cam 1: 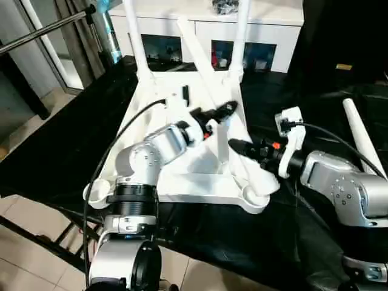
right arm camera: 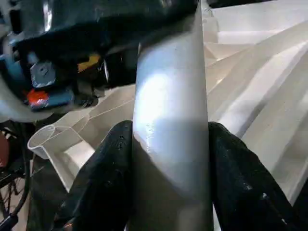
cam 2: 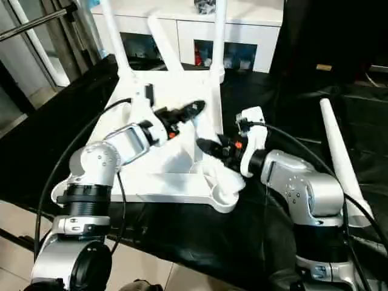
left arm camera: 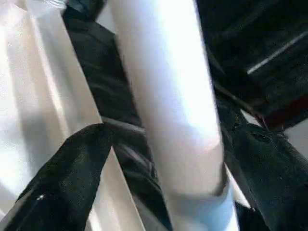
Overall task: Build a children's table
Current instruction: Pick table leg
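So the tabletop (cam 1: 200,182) sits upside down on the counter (cam 1: 60,151), two legs (cam 1: 241,36) standing at its far corners, a spare leg (cam 1: 361,136) lying off right, cabinet (cam 1: 273,24) behind.

The two standing table legs (cam 1: 134,42) run off the top edge, and the silver forearms (cam 1: 159,147) hide part of the tabletop's ribbed underside (cam 1: 200,160).
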